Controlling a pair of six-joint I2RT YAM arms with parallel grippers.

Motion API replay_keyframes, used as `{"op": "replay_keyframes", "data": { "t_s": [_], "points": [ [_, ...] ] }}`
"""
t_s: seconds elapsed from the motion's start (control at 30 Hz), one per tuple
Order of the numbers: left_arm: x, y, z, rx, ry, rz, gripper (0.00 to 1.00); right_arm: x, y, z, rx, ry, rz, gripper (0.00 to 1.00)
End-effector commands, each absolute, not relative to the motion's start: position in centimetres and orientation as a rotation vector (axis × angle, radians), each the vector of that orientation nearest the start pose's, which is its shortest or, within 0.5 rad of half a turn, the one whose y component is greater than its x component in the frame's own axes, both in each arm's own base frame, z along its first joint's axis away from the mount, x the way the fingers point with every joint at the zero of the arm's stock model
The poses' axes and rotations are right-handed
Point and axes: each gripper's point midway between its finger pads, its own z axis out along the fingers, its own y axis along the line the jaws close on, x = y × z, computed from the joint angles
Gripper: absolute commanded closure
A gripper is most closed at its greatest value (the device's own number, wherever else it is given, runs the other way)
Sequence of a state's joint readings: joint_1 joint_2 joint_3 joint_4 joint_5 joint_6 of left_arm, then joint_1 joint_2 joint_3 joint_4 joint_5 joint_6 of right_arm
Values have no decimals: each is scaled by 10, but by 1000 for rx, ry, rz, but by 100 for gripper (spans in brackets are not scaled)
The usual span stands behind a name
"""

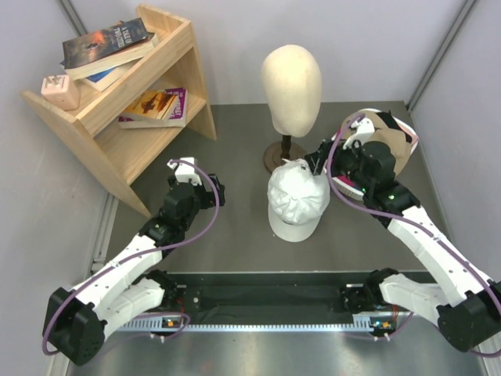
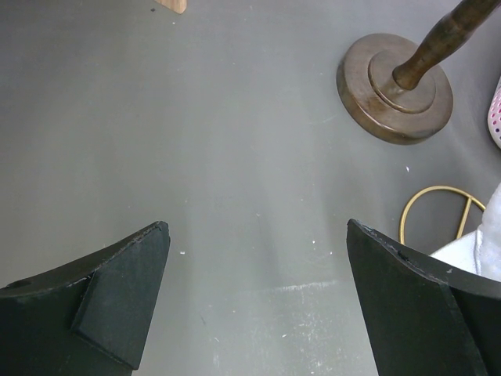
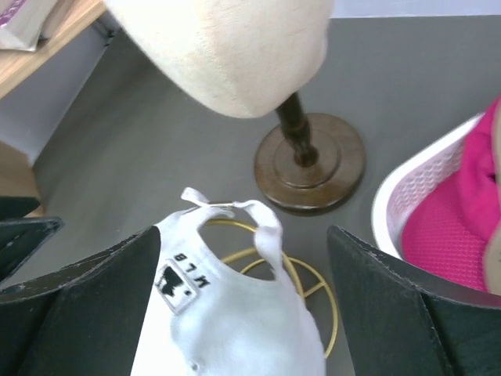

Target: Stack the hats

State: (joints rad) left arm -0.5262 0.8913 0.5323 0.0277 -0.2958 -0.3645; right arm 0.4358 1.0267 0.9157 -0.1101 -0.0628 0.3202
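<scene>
Left pincer (image 2: pixel 257 225) hangs spread and empty over bare bench (image 2: pixel 196 117) at 9 o'clock. White cap (image 1: pixel 297 205) sits centre, long axis 12-to-6, brim toward 6. Right pincer (image 3: pixel 243 231) is released, straddling the cap's strap. Judgement: base hat set; next move calls for the magenta hat (image 3: pixel 462 211) from the basket (image 3: pixel 387 207) at 2 o'clock.
</scene>
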Motion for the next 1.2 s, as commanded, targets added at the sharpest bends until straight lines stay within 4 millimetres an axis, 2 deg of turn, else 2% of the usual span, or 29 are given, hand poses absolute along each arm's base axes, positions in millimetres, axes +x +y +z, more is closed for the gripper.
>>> {"op": "replay_keyframes", "data": {
  "t_s": [0.0, 0.17, 0.3, 0.33, 0.4, 0.43, 0.53, 0.57, 0.63, 0.73, 0.93, 1.1, 1.17],
  "points": [
    [304, -132, 184, -54, 1844, -340, 1, 318, 156, 320, -96, 1726, 503, 12],
    [304, -130, 186, -64, 1836, -334, 1, 316, 116, 341, 40, 1679, 362, 5],
    [303, -129, 188, -69, 1829, -336, 1, 326, 72, 329, 175, 1717, 216, 2],
    [303, -128, 189, -76, 1825, -336, 1, 332, 48, 323, 243, 1726, 159, 3],
    [303, -126, 187, -86, 1825, -330, 1, 340, 25, 308, 325, 1752, 131, 3],
    [304, -126, 188, -90, 1823, -329, 1, 343, -1, 304, 395, 1747, 80, 3],
    [304, -127, 187, -86, 1828, -329, 1, 349, -33, 286, 502, 1768, -21, 4],
    [303, -127, 187, -87, 1826, -330, 1, 351, -52, 279, 555, 1771, -83, 4],
    [304, -126, 185, -86, 1827, -325, 1, 353, -69, 273, 601, 1770, -138, 3],
    [304, -126, 184, -86, 1828, -322, 1, 362, -85, 260, 644, 1787, -179, 4],
    [305, -126, 181, -86, 1836, -312, 1, 382, -94, 223, 679, 1863, -177, 7],
    [305, -125, 182, -87, 1831, -311, 1, 387, -93, 210, 680, 1868, -146, 16],
    [305, -125, 182, -87, 1831, -311, 1, 388, -93, 209, 677, 1857, -139, 24]
  ]
}}
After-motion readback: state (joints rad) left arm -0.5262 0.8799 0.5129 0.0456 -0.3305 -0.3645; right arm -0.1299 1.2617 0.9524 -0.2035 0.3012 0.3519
